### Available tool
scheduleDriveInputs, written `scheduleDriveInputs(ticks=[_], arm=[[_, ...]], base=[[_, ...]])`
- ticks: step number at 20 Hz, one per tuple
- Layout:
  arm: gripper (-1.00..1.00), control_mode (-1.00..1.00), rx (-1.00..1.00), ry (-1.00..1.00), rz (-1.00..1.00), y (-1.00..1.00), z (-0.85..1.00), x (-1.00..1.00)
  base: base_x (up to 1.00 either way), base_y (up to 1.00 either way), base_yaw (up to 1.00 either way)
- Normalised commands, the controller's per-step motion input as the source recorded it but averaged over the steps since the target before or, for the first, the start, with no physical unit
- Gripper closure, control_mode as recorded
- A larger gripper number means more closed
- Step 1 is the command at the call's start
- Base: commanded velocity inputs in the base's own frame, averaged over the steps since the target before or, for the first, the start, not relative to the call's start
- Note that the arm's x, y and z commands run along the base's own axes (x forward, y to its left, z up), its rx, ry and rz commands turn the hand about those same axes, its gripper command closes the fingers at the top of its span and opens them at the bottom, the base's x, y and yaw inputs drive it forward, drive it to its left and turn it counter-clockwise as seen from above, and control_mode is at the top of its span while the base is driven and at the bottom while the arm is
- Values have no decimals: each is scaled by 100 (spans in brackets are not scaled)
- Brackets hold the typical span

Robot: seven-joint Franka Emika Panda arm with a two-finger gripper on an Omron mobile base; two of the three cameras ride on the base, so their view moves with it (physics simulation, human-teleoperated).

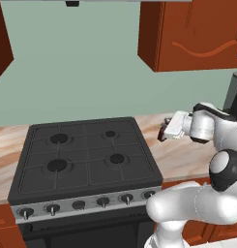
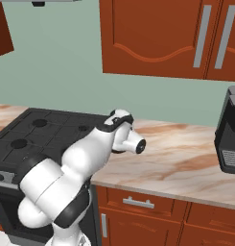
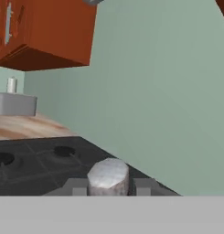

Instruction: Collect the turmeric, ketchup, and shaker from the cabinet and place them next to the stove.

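Observation:
My gripper [image 1: 162,131] hangs over the marble counter [image 1: 180,155] just right of the black stove [image 1: 86,155], pointing left toward it. It is shut on a dark red-brown bottle, the ketchup [image 1: 162,133], held a little above the counter. In the hand view the ketchup's pale mottled rounded end [image 3: 109,176] sits between the two fingertips [image 3: 77,186], with the stove's burners [image 3: 40,160] beyond it. In the right base view my own arm hides the hand and the bottle. The turmeric, the shaker and the cabinet's shelf niche are out of view.
Red-brown wall cabinets with arched doors [image 1: 192,34] [image 2: 152,38] hang above the counter. A dark grey espresso machine [image 2: 229,134] stands at the counter's right end. Left of the stove, a grey box [image 3: 15,104] sits on more counter. Bare counter [image 2: 176,158] lies between stove and machine.

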Motion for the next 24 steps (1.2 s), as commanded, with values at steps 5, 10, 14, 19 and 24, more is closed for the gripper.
scheduleDriveInputs(ticks=[5,10,14,19,24], arm=[[100,-100,-12,2,4,0,-49,25],[100,-100,-6,5,5,1,-37,30],[100,-100,-1,3,10,3,-41,34],[100,-100,0,0,12,0,-45,21],[100,-100,0,0,10,0,-41,14]], base=[[0,0,0],[0,0,0],[0,0,0],[0,0,0],[0,0,0]])
